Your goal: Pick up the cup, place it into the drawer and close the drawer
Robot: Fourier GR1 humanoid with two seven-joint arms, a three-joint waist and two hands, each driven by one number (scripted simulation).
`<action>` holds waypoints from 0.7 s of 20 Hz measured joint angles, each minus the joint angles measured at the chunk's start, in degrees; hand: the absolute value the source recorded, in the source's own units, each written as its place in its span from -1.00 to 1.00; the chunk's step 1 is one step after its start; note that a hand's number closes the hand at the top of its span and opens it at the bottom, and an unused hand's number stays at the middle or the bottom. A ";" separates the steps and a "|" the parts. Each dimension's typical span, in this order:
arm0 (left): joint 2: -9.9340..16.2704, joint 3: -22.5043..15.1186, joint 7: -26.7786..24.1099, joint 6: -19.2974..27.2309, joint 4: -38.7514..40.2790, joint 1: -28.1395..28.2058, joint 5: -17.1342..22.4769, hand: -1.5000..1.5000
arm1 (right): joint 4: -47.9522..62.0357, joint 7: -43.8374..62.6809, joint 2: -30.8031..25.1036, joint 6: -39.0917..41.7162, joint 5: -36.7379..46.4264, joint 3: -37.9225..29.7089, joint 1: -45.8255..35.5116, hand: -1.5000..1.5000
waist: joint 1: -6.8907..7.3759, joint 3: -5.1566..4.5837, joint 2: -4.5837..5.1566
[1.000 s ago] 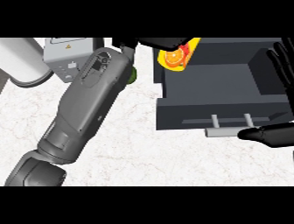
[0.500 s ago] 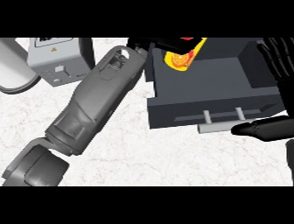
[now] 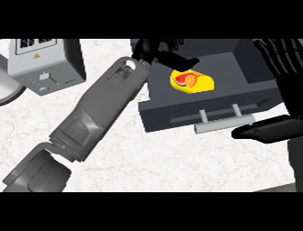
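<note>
Where the left robot hand [image 3: 159,50] hangs over the open drawer [image 3: 247,97], the cup [image 3: 193,81] lies just below and to the right of its fingertips, a yellow cup with a red and orange picture on its side, lying on the drawer's dark floor. Whether the fingers still touch it is unclear; they are curled, with one finger stretched out toward the cup, and nothing is clasped in them. Its grey forearm slants down to the lower left across the white marbled surface [image 3: 181,158]. On the drawer's front, a pale bar handle [image 3: 223,121] faces the robot. At the right edge, the right robot hand [image 3: 294,81] stands open, fingers straight and pointing up, its thumb just right of the handle. Left of the left forearm sits a grey box [image 3: 44,65] with a label.
</note>
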 measured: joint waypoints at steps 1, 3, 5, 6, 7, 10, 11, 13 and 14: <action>0.00 -0.50 -0.18 -0.06 -0.16 0.45 0.60 -1.00 | 0.05 -0.15 0.03 0.32 -0.20 0.16 -0.05 -1.00 | -0.39 0.00 0.05; 0.00 -0.68 -1.09 -0.03 -0.84 1.22 2.32 -1.00 | 0.24 -0.15 -0.12 1.33 -1.00 0.51 -0.82 -1.00 | -1.19 -0.02 0.25; 0.00 -0.67 -2.35 0.05 -1.72 2.06 4.18 -1.00 | 0.28 -0.07 0.65 2.86 -2.35 1.98 -0.96 -1.00 | -1.77 -0.04 0.38; 0.00 -0.37 -3.22 0.20 -2.27 2.35 5.25 -1.00 | 0.39 0.03 0.87 3.89 -3.25 2.69 -1.32 1.00 | -1.96 -0.05 0.49; 0.00 -0.21 -3.90 0.07 -2.82 2.72 6.37 -1.00 | 0.41 0.13 1.00 5.10 -4.30 3.36 -1.42 1.00 | -2.17 -0.06 0.50; 0.00 0.65 -6.67 -0.93 -4.83 3.30 9.85 -1.00 | 0.46 -0.09 1.30 9.22 -6.75 6.17 -1.65 1.00 | -2.20 -0.10 0.52; 0.00 0.92 -7.75 -1.11 -5.49 3.32 10.93 -1.00 | 0.44 0.24 1.21 10.76 -7.78 7.11 -1.69 1.00 | -2.17 -0.11 0.46; 0.00 1.70 -10.04 -1.19 -6.10 3.65 12.94 -1.00 | 0.42 1.18 0.77 13.70 -8.97 9.42 -1.23 1.00 | -1.73 -0.14 0.37; 0.00 2.05 -10.88 -0.89 -6.37 3.54 13.94 -1.00 | 0.43 2.03 0.05 15.14 -9.12 10.52 -1.21 1.00 | -1.52 -0.16 0.26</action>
